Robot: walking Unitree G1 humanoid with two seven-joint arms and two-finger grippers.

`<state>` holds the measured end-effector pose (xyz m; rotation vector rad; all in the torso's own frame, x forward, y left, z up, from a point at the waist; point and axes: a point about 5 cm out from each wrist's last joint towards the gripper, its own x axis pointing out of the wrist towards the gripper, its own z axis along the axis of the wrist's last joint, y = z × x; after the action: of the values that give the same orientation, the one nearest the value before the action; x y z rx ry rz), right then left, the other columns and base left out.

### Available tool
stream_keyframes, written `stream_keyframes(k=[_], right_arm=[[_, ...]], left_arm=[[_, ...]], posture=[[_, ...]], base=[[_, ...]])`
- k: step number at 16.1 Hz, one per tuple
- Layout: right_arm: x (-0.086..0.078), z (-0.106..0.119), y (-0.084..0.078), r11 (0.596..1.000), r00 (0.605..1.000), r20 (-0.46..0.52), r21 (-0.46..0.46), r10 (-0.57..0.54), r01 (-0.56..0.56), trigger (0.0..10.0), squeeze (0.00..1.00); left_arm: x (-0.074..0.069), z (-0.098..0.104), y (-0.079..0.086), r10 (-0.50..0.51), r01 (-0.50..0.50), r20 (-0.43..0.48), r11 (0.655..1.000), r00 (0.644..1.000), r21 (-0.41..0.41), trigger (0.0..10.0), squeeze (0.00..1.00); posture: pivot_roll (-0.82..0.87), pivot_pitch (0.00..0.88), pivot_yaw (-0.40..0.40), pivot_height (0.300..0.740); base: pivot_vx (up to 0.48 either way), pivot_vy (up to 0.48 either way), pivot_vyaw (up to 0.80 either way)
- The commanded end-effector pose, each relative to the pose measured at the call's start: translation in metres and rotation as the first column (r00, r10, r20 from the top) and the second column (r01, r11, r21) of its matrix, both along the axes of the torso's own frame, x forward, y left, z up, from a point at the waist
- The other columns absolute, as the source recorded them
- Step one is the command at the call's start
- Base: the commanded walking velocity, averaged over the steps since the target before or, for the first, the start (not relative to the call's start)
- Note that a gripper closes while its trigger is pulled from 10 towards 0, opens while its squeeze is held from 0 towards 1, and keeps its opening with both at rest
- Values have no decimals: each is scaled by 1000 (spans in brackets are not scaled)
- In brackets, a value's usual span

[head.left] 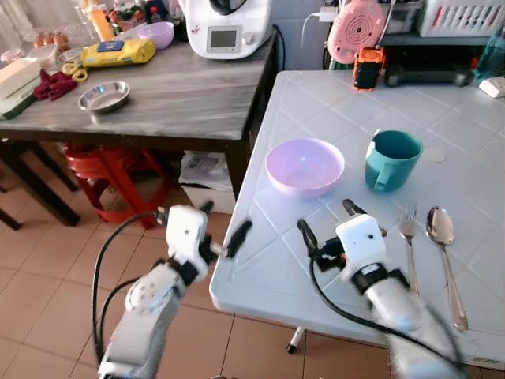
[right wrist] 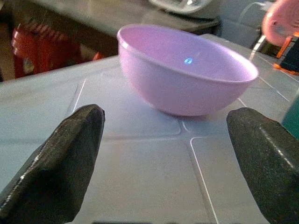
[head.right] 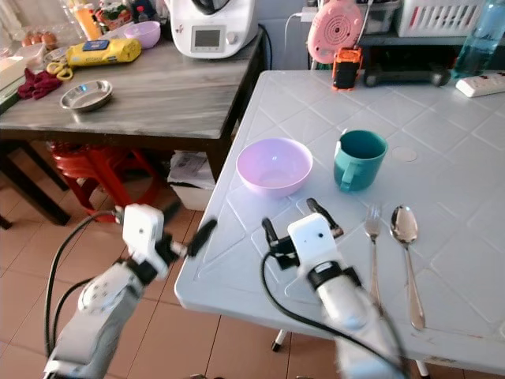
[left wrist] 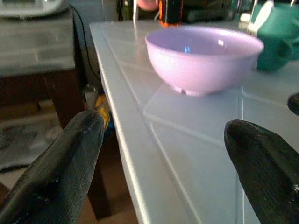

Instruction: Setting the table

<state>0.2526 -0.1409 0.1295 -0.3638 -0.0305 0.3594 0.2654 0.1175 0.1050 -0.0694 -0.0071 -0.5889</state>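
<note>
A lilac bowl [head.left: 304, 166] stands empty on the white tiled table [head.left: 260, 276], close to its left edge. A teal mug [head.left: 391, 160] sits to the right of the bowl, handle toward me. Further right and nearer lie a fork [head.left: 408, 237] and a spoon [head.left: 443, 253], side by side. My right gripper [head.left: 327, 221] hovers open over the table just in front of the bowl, which shows between its fingers [right wrist: 56, 163] in the right wrist view. My left gripper [head.left: 223, 223] is open at the table's left edge, one finger [left wrist: 60, 172] off the side, pointing toward the bowl [left wrist: 205, 56].
A grey wooden table [head.left: 181, 103] at the left carries a steel dish [head.left: 103, 96], a yellow packet [head.left: 118, 53] and a white kitchen machine [head.left: 227, 28]. A red stool [head.left: 110, 170] stands beneath it. A pink fan [head.left: 357, 30] and an orange device [head.left: 368, 68] sit at the white table's back.
</note>
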Motion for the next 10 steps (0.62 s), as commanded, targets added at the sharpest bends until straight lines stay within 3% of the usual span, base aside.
stream_keyframes(k=[1, 3, 8, 10], right_arm=[[1, 2, 9, 998, 998, 0, -24, 59, -59, 10000, 0], [12, 17, -2, 990, 996, -1, -104, 92, -92, 10000, 0], [25, 36, -4, 962, 982, 14, -204, 190, -183, 10000, 0], [28, 43, -4, 962, 981, 15, -197, 194, -188, 10000, 0]], left_arm=[[-1, 2, 2, -15, 15, -2, 1000, 1000, 12, 10000, 0], [-3, 1, 0, -19, 19, -11, 1000, 1000, 3, 10000, 0], [-4, 1, 1, -25, 25, -25, 1000, 999, -3, 10000, 0], [-5, 0, 1, -24, 24, -28, 1000, 999, -2, 10000, 0]], posture=[[-104, 132, 126, 740], [-103, 140, 125, 740], [-93, 140, 123, 740], [-92, 140, 123, 740]], base=[[0, 0, 0], [0, 0, 0], [0, 0, 0], [0, 0, 0]])
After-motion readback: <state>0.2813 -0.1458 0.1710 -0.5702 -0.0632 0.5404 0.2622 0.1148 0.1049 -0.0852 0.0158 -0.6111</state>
